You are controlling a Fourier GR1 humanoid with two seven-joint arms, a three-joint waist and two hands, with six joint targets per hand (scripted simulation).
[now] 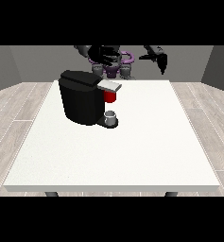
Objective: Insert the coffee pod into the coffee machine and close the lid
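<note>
We see a white table (132,156) bearing a black machine (80,97), its grey lid (109,85) seemingly down over a red thing. Both hands (104,56) (159,60) hover behind; finger states unclear. A grey thing (111,116) sits at its base; progress uncertain.

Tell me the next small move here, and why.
Probably lower the hand at the view's left toward the coffee machine. Both hands hang above the table's far edge, the other well off to the side, and neither touches anything. A grey thing sits at the machine's base; I cannot tell it for the pod.
</note>
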